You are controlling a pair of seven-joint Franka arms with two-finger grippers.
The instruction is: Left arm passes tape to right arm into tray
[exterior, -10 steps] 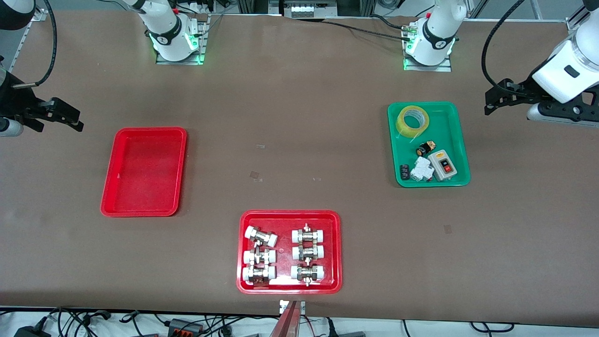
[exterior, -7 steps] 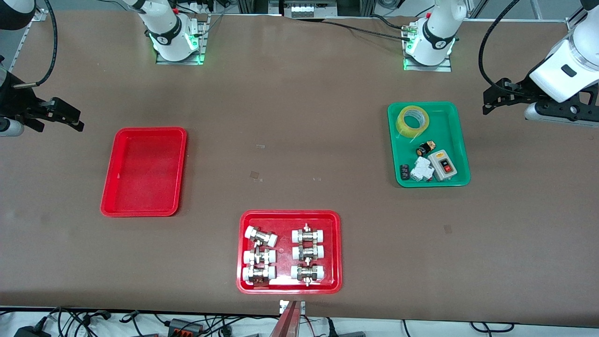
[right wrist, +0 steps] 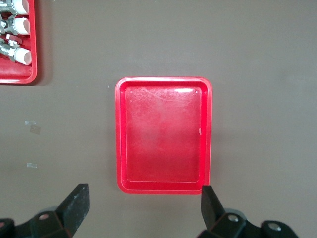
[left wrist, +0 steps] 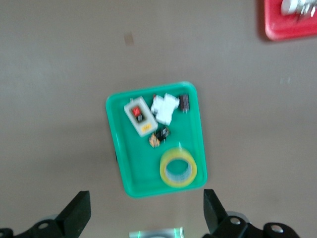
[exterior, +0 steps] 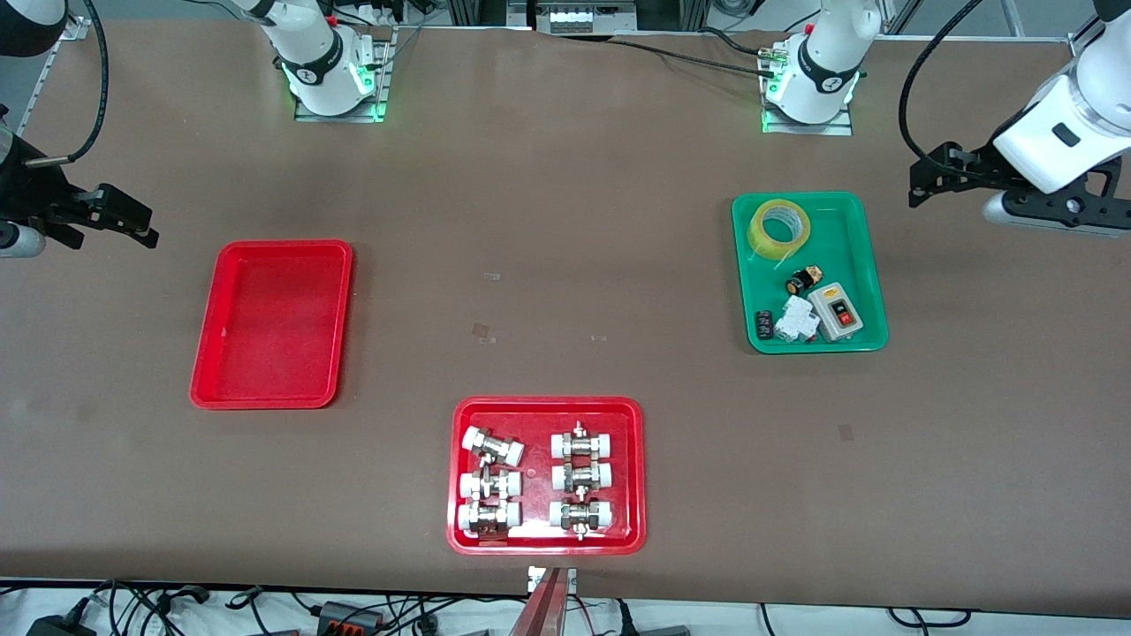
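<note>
Up over bare table at the left arm's end, well apart from the tape (exterior: 778, 228), the left gripper (exterior: 919, 184) hangs with fingers spread wide and nothing between them; I judge this the opening reach, and the next move calls for travelling over the green tray (exterior: 861, 265) and descending onto the roll lying flat in its corner nearest the bases. Off the table's opposite end, the right gripper (exterior: 141, 228) waits, likewise wide and empty, near the tray (exterior: 272, 397), which holds nothing.
</note>
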